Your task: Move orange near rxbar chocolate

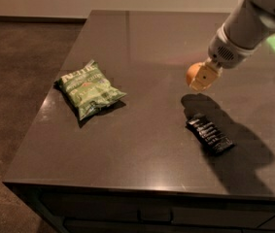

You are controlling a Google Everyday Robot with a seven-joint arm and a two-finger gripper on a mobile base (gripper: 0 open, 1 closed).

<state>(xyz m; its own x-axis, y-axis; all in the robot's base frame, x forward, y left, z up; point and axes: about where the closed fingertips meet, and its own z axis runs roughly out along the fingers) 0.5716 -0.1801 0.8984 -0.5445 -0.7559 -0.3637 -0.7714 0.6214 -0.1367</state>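
Observation:
My gripper [200, 77] comes in from the upper right and is shut on the orange [192, 74], a small round orange fruit held above the dark table [142, 47]. Its shadow falls on the table just below. The rxbar chocolate [210, 134], a flat black bar with white lettering, lies on the table below and slightly right of the held orange, a short way from it.
A green crinkled chip bag [88, 88] lies on the left part of the table. The table's left edge is close to the bag. A brown floor lies to the left.

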